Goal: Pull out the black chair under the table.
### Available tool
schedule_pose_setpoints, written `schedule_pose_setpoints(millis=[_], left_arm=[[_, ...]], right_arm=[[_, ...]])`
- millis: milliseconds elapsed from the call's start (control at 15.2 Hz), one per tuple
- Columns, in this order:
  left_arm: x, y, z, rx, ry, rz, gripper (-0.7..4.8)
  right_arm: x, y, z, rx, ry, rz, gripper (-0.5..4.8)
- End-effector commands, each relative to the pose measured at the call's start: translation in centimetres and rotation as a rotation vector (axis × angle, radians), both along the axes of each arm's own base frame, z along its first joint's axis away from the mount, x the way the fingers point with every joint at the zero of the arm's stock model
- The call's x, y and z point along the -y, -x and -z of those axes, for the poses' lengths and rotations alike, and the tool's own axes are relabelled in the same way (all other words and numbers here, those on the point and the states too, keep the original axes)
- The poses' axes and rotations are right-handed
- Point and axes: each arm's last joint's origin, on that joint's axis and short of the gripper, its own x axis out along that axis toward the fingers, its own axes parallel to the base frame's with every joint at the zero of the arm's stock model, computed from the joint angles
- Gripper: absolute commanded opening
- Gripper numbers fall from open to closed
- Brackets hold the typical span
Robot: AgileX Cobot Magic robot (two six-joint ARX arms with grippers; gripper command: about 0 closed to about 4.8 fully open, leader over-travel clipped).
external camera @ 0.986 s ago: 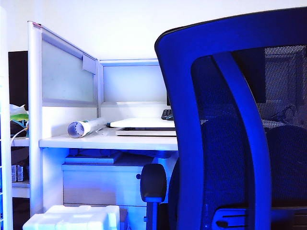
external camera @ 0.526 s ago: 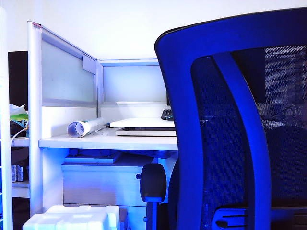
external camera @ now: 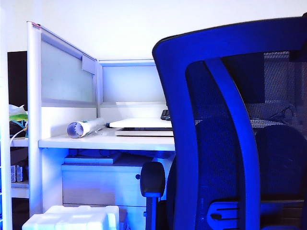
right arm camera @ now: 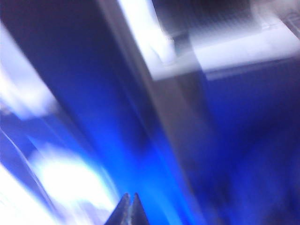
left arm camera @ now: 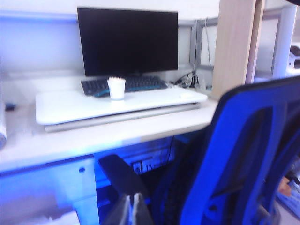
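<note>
One black chair [external camera: 230,129], one table [external camera: 105,142], two grippers: left [left arm camera: 130,211], right [right arm camera: 129,210], jaws together.

A plain white wall [external camera: 124,28] rises behind the cubicle; a pale wooden panel [left arm camera: 233,44] stands alongside.

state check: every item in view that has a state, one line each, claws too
black chair: upright, seat in under the table, nothing gripping it
table: top carries a white board, a rolled tube and a cup
monitor: screen dark
white cup: upright on the board
rolled tube: lying on its side
left claw: shut, empty, near the chair's armrest
right claw: shut, empty; view blurred
</note>
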Motion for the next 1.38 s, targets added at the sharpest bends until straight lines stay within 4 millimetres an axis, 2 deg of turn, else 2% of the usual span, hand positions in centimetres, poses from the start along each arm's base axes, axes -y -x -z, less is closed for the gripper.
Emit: schedule_pose_setpoints(millis=[66,197,329,592,789,1380], left_arm=[[-0.2,-0.3,0.9,-0.081,-0.006,-0.089,0.25],[-0.4,-0.4,1.2,-0.099,-0.043,-0.156,0.25],[-0.6,-0.5,1.9,-0.153,-0.087,-0.254,0.25],[-1.2,-0.5,3.4,-0.293,-0.153,-0.448,0.25],[-1.6,-0.5,3.6,-0.317,-0.168,-0.576,0.25],[-1.6,-0.5,3.5,-0.318,-0.160,-0.578,0.26]], right_arm=[[0.1,0.0,1.3,-0.067,0.138,0.005,-0.09],[0.1,-0.1,1.8,-0.088,0.154,0.018,-0.09],[0.1,-0.4,3.9,-0.152,0.163,0.016,-0.09],[0.3,-0.5,4.1,-0.153,0.222,0.085,-0.09],[0.4,-0.5,4.1,-0.159,0.238,0.117,-0.09],[0.4,-0.5,4.1,-0.159,0.226,0.103,-0.08]])
